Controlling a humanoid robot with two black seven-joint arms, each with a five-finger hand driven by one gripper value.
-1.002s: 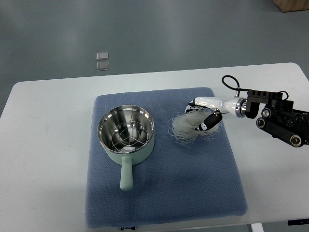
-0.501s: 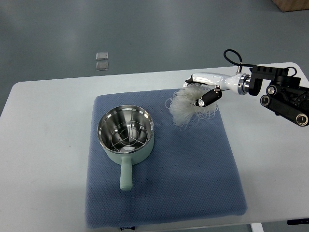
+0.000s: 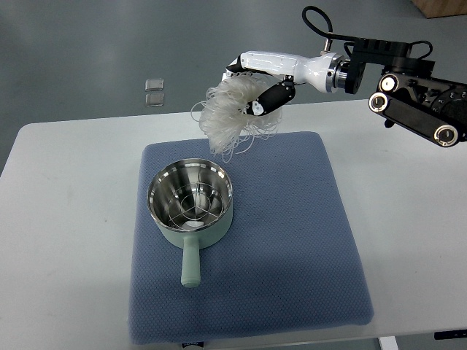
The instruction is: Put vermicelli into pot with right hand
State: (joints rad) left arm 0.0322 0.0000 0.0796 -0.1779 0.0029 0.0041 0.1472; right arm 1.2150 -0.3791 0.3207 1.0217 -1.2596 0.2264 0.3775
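Note:
My right hand (image 3: 255,87) is shut on a tangled bundle of white vermicelli (image 3: 226,117) and holds it in the air, above and just behind the far right rim of the pot. The pot (image 3: 191,202) is pale green with a shiny steel inside and a short handle (image 3: 190,263) pointing toward me. It stands on the left half of the blue mat (image 3: 292,240). The pot holds no vermicelli. Loose strands hang down toward the mat's far edge. The right arm (image 3: 408,80) comes in from the upper right.
The blue mat lies on a white table (image 3: 66,219). Two small clear squares (image 3: 154,92) lie on the grey floor beyond the table's far edge. A black cable (image 3: 319,20) loops above the right wrist.
My right hand has lifted the vermicelli off the mat and carried it up and to the left, from the mat's right middle to above the pot's far rim.

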